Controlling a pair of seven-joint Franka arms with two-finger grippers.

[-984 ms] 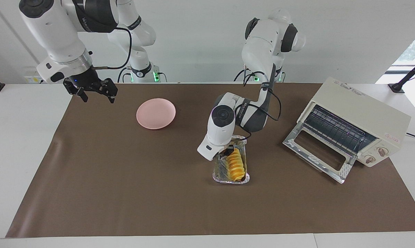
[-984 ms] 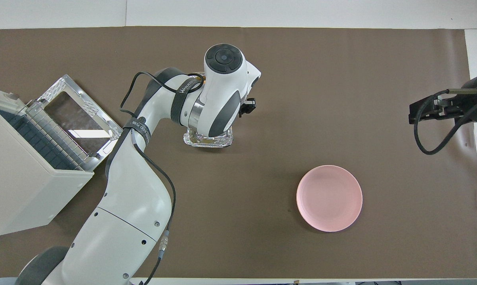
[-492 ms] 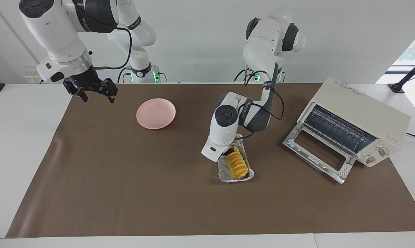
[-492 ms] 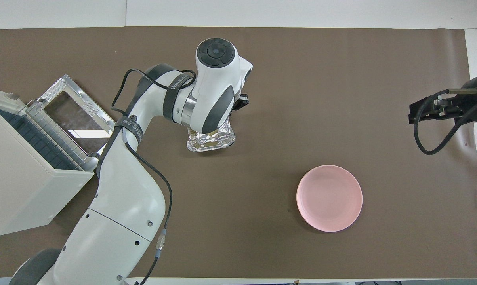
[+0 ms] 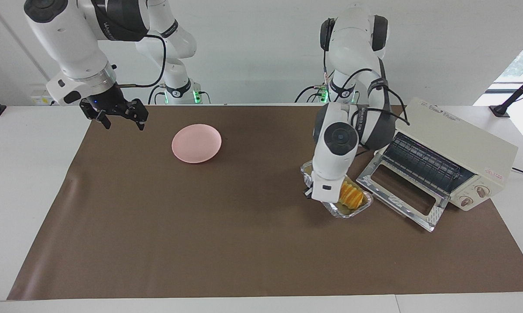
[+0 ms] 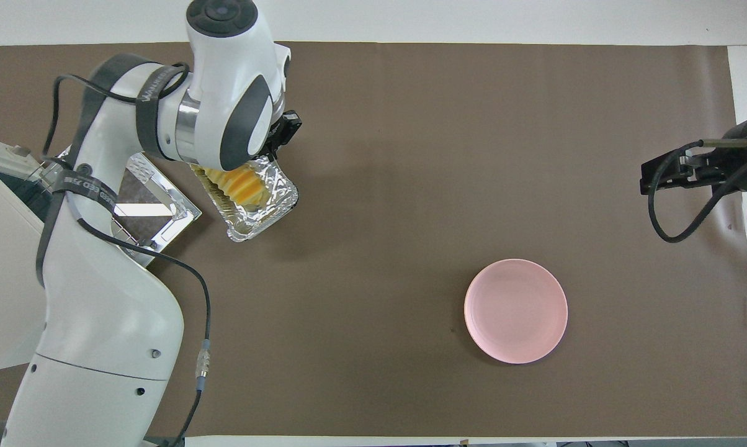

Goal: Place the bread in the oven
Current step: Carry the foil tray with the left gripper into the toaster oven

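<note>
The yellow-orange ridged bread lies in a crinkled silver foil tray. My left gripper is shut on the tray's rim on the long side away from the oven, and its fingertips are hidden under the wrist. The tray sits slightly tilted beside the edge of the oven's dropped glass door. The cream-white oven stands open at the left arm's end, its wire rack showing. My right gripper waits open, raised over the mat's edge at the right arm's end.
A round pink plate with nothing on it rests on the brown mat, between the two arms and nearer to the robots than the tray. The left arm's forearm and its cable cross over the oven door.
The left gripper finished closing on the foil tray, then swung it and the bread from the mat's middle to the oven door, turning it on the way. The right arm stayed put.
</note>
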